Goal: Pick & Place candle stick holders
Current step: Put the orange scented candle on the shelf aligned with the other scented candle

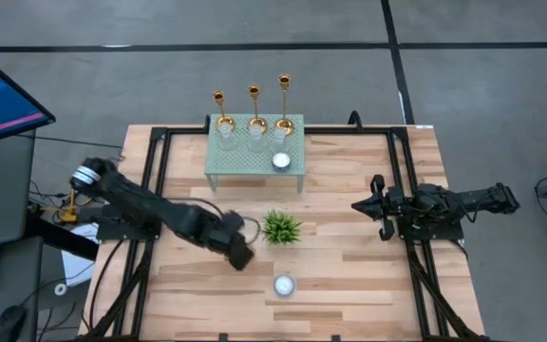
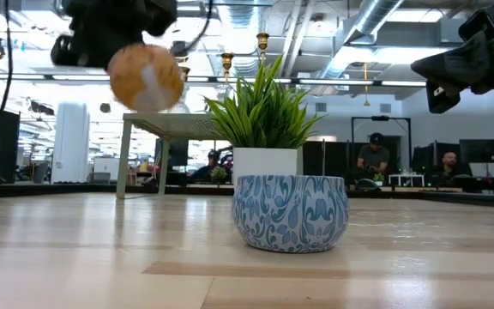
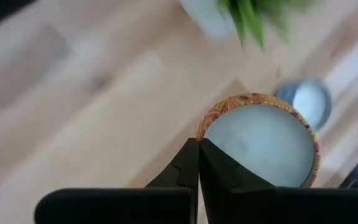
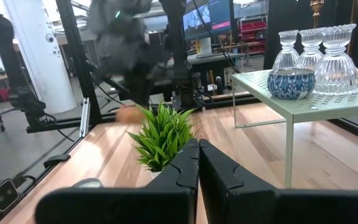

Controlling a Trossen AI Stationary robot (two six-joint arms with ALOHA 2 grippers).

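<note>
From above, three gold candlesticks [image 1: 254,106] stand in a row along the far edge of a small green perforated stand [image 1: 254,166], with clear glass cups [image 1: 256,133] just in front of them and a tealight in a blue bowl [image 1: 281,161] near the stand's right front corner. The left gripper [image 1: 240,255] hangs over the wooden table [image 1: 349,285], just left of a small potted plant [image 1: 281,228], well apart from the candlesticks.

Its wrist camera shows what the overhead view hides: the fingers [image 3: 188,168] are pressed together at the rim of a round orange-patterned candle [image 3: 263,146], pinching it. The level view shows that same candle [image 2: 147,77] lifted off the table under the gripper.

A second blue patterned bowl [image 2: 290,213] with a tealight sits on the table near the plant, towards the front.

The right gripper [image 1: 373,211] waits clenched and empty at the table's right side, facing the plant.
</note>
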